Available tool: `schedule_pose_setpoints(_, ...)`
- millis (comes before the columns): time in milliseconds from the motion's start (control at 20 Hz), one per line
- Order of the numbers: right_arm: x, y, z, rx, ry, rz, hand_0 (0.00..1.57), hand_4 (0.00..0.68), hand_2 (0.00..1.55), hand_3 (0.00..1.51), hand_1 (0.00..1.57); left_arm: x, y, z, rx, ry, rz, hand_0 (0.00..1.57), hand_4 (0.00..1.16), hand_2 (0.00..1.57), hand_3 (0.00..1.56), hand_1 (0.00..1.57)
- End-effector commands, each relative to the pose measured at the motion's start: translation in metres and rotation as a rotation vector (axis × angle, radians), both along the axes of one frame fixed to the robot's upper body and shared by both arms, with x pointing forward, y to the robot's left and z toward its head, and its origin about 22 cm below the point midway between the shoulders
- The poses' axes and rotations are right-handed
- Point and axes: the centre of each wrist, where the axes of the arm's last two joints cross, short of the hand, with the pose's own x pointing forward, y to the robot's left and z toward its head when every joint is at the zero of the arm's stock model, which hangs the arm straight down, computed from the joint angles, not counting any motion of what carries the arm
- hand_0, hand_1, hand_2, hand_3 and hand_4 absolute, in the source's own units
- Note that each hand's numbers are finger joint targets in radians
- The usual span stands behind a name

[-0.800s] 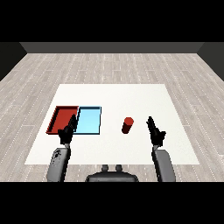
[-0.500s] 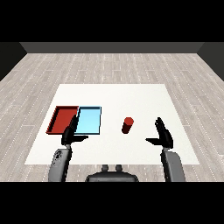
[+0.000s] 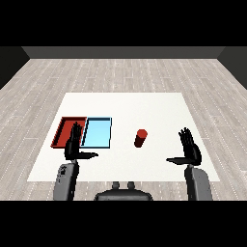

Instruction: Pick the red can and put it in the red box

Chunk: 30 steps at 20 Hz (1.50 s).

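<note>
A floor of pale grey-brown wooden planks (image 3: 125,77) runs back to a dark wall (image 3: 123,52) at the far end of the room. On that floor stands a white table (image 3: 144,108), its top plain and square-edged, taking up the middle of the head view.

The right hand (image 3: 189,150) is held up over the near right part of the table, fingers straight and spread wide, thumb stretched out sideways towards the centre; it holds nothing. The red can (image 3: 141,138) stands upright on the white surface to the left of this hand and a little farther out, apart from it and not touched by its thumb.

The left hand (image 3: 75,145) is raised over the near left part of the table, also spread wide with straight fingers and the thumb pointing inward; it too holds nothing. Its fingers reach over the red one of the 2 trays, which lie side by side and touching: the red tray (image 3: 64,130) sits ahead and slightly left of this hand, and the light blue tray (image 3: 98,133) sits ahead and to its right. The can is well to the right of the left hand, beyond the light blue tray, between the 2 hands. Both grey forearms rise from the lower corners of the view.
</note>
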Motion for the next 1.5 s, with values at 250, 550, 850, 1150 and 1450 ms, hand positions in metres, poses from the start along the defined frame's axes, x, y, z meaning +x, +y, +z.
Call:
schedule_pose_setpoints(250, -0.001, -0.02, -0.007, 0.001, -0.044, 0.01, 0.0, 0.0, 0.0, 0.0, 0.0, 0.003, -0.011, -0.024, -0.016, -0.052, 0.0, 0.0, 0.0, 0.0, 0.0, 0.0)
schedule_pose_setpoints(550, 0.016, -0.002, -0.011, 0.032, -0.004, 0.013, 0.0, 0.0, 0.0, 0.0, 0.0, 0.004, -0.005, -0.01, -0.041, -0.045, -0.018, 0.0, 0.0, 0.0, 0.0, 0.0)
schedule_pose_setpoints(850, 0.035, 0.013, -0.018, -0.006, 0.026, 0.044, 0.0, 0.0, 0.0, 0.0, 0.0, -0.008, -0.01, -0.002, -0.035, -0.055, -0.009, 0.0, 0.0, 0.0, 0.0, 0.0)
schedule_pose_setpoints(1150, 0.052, 0.012, -0.005, 0.022, 0.031, 0.055, 0.0, 0.0, 0.0, 0.0, 0.0, -0.002, 0.002, 0.004, -0.069, -0.046, 0.012, 0.0, 0.0, 0.0, 0.0, 0.0)
schedule_pose_setpoints(1450, 0.045, 0.05, -0.015, 0.1, 0.1, 0.082, 0.0, 0.0, 0.0, 0.0, 0.0, 0.008, 0.007, -0.002, -0.086, -0.074, -0.005, 0.0, 0.0, 0.0, 0.0, 0.0)
